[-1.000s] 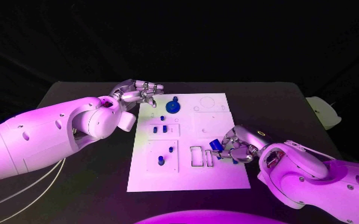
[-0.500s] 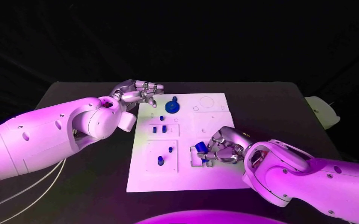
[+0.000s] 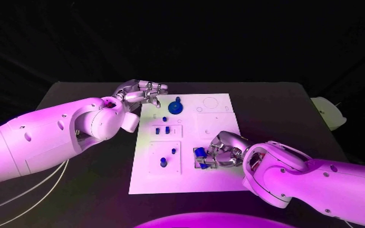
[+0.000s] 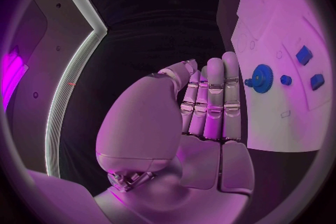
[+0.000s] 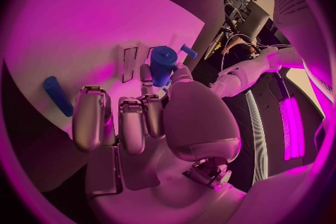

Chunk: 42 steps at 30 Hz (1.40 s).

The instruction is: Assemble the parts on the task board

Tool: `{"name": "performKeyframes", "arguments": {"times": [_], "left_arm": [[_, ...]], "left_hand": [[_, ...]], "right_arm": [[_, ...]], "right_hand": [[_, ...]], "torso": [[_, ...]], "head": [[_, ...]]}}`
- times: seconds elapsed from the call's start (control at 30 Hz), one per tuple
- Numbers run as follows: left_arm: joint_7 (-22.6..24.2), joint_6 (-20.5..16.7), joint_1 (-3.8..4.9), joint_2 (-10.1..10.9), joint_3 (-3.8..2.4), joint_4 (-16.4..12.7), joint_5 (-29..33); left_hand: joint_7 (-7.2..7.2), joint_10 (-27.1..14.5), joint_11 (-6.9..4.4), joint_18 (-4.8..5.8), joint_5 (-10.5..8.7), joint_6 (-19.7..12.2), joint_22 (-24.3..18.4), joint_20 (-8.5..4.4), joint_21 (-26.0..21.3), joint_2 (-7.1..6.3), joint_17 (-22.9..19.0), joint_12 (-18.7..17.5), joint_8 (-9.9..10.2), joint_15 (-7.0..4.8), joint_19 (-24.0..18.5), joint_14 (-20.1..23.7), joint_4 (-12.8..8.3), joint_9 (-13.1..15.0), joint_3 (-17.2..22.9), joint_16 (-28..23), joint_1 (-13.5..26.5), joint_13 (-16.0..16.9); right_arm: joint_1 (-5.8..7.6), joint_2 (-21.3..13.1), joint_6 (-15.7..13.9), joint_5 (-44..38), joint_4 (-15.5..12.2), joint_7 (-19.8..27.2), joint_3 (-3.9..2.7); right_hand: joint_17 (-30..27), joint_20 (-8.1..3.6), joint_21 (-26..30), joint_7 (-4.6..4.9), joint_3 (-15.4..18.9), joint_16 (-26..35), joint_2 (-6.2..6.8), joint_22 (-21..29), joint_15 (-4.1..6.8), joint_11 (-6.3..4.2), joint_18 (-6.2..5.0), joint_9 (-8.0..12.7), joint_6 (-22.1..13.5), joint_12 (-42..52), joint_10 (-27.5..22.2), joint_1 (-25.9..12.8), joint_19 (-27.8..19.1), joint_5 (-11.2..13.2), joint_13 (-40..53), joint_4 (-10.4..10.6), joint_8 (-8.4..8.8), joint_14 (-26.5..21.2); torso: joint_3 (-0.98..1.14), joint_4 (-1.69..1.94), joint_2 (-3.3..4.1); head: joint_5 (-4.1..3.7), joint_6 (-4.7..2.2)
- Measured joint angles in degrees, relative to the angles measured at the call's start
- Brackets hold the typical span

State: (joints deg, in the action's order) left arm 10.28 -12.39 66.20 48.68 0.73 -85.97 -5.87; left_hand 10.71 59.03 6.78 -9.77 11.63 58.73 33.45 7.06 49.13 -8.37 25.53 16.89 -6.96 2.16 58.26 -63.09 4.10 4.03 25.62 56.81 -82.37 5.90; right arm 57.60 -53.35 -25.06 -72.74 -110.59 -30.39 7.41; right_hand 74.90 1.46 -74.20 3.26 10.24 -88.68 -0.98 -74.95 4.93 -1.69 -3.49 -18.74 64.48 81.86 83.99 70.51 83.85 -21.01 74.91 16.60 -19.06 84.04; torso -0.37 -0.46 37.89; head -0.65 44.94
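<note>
Now the right robot hand [image 3: 218, 154], pinching a small blue cylindrical peg [image 5: 163, 65], has shifted inward across the flat white rectangular task board [image 3: 220, 183] on the black desk [image 3: 281, 106] and hovers over the rectangular outlines [image 5: 130, 63], so placement looks near. Meanwhile the left robot hand [image 3: 141, 93] stays at the board's far corner beside the blue gear [image 3: 175, 107], fingers curled, holding nothing.
</note>
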Motion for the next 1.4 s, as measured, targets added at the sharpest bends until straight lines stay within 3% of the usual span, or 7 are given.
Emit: {"name": "performKeyframes", "arguments": {"times": [0.1, 0.2, 0.37, 0.57, 1.07, 1.2, 1.4], "left_arm": [[0.0, 0.0, 0.0, 0.0, 0.0, 0.0, 0.0], [0.0, 0.0, 0.01, 0.0, 0.0, 0.0, 0.0], [0.0, 0.1, 0.01, 0.1, 0.0, -0.1, 0.1], [0.0, 0.2, 0.01, 0.2, 0.0, -0.2, 0.2], [-0.2, 0.7, 0.02, 0.5, -0.01, -0.5, 0.2], [-0.2, 0.7, 0.02, 0.5, -0.01, -0.5, 0.2], [-0.2, 0.7, 0.02, 0.6, -0.01, -0.5, 0.2]], "left_hand": [[0.0, 0.0, 0.0, 0.0, 0.0, 0.0, 0.0, 0.0, 0.0, 0.0, 0.0, 0.0, 0.0, 0.0, 0.0, 0.0, 0.0, 0.0, 0.0, 0.0, 0.0, 0.0], [0.0, 0.0, 0.0, 0.0, 0.0, 0.0, 0.0, 0.0, 0.0, 0.0, 0.0, 0.0, 0.0, 0.0, 0.0, 0.0, 0.0, 0.0, 0.0, 0.0, 0.0, 0.0], [0.0, 0.0, 0.0, -0.01, 0.0, 0.0, 0.0, 0.0, 0.0, 0.0, 0.0, 0.0, 0.0, 0.0, 0.0, 0.0, 0.0, 0.0, 0.0, 0.0, 0.0, 0.0], [0.0, 0.0, 0.0, 0.0, 0.0, 0.0, 0.0, 0.0, 0.0, 0.0, 0.0, 0.0, 0.0, 0.0, 0.0, 0.0, 0.0, 0.0, 0.0, 0.0, 0.0, 0.0], [0.0, -0.2, 0.19, -0.01, 0.0, 0.0, -0.1, 0.0, 0.0, 0.0, -0.1, 0.0, 0.0, 0.0, 0.0, 0.0, 0.0, 0.0, 0.0, 0.2, 0.0, 0.0], [0.21, -0.5, 0.07, 0.0, 0.0, -0.2, -0.1, 0.0, 0.0, 0.0, -0.1, 0.0, 0.0, 0.21, 0.0, 0.2, 0.0, 0.0, 0.0, 0.2, 0.0, 0.0], [0.21, -0.6, 0.19, 0.0, 0.0, -0.2, -0.1, 0.0, -0.2, 0.0, -0.1, 0.0, 0.0, 0.21, 0.0, 0.2, 0.0, 0.0, 0.0, 0.2, 0.0, 0.0]], "right_arm": [[0.0, 0.2, 0.3, -0.1, 0.2, -0.4, 0.0], [0.0, 0.3, 0.4, -0.3, 0.4, -0.6, 0.0], [0.0, 0.4, 0.5, -0.9, 0.7, -1.0, 0.0], [0.0, 0.5, 0.3, -1.7, 0.9, -1.3, 0.0], [0.01, 0.3, -0.8, -3.6, 0.4, -1.5, -0.01], [0.01, -0.1, -1.0, -4.0, -0.3, -1.3, -0.01], [-0.01, -1.5, -1.0, -4.7, -1.7, -1.0, -0.01]], "right_hand": [[0.0, -0.04, 0.2, -0.21, 0.8, 0.0, -0.92, 0.0, 0.0, 0.0, 0.0, 0.0, -0.2, 0.0, 0.0, -0.3, 0.0, 2.7, 0.0, 0.0, -0.25, 0.0], [0.0, -0.24, 0.2, -0.3, 1.9, 0.0, -1.69, 0.0, 0.0, 0.0, 0.0, -5.4, -0.3, 0.0, 0.0, -1.1, 0.2, 6.0, 0.1, 0.0, -0.67, 0.0], [0.0, -0.24, 0.2, -0.87, 3.8, 0.0, -2.44, 0.0, 0.0, 0.0, 0.0, -6.6, 0.3, -0.1, 0.0, -2.4, 0.2, 11.2, 0.3, 0.0, -1.14, 0.0], [0.0, -0.24, 0.9, -1.48, 5.4, 0.0, -1.78, 0.0, 0.0, -0.01, 0.0, -7.6, 0.2, -0.7, 0.0, -5.2, 0.2, 15.5, 0.0, 0.1, -1.62, 0.0], [0.0, -0.24, 2.3, -0.98, 5.7, 0.0, -0.22, 0.0, -0.01, 0.0, 0.0, -8.1, -0.9, -2.4, 0.0, -6.7, 0.2, 15.8, 0.0, 0.1, -1.2, 0.0], [0.0, -0.24, 2.3, -0.98, 5.1, 0.0, 0.16, 0.0, -0.01, 0.0, 0.01, -8.6, -0.9, -2.4, 0.0, -6.3, 0.2, 11.1, 0.0, -0.1, -1.2, 0.0], [0.0, -0.24, 2.0, -0.98, 4.4, 0.0, -0.29, 0.0, -0.01, 0.0, 0.0, -9.2, -0.9, -2.4, 0.0, -2.9, 0.2, 7.2, 0.1, -0.7, -1.2, 0.0]], "torso": [[0.03, 0.02, -0.01], [0.07, 0.03, -0.02], [0.04, 0.03, -0.02], [0.03, 0.03, -0.05], [0.03, 0.0, -0.05], [0.04, -0.01, -0.05], [0.07, -0.01, -0.06]], "head": [[0.0, 0.07], [0.01, 0.08], [0.03, 0.09], [0.07, 0.09], [0.04, 0.13], [0.04, 0.02], [0.04, -0.03]]}}
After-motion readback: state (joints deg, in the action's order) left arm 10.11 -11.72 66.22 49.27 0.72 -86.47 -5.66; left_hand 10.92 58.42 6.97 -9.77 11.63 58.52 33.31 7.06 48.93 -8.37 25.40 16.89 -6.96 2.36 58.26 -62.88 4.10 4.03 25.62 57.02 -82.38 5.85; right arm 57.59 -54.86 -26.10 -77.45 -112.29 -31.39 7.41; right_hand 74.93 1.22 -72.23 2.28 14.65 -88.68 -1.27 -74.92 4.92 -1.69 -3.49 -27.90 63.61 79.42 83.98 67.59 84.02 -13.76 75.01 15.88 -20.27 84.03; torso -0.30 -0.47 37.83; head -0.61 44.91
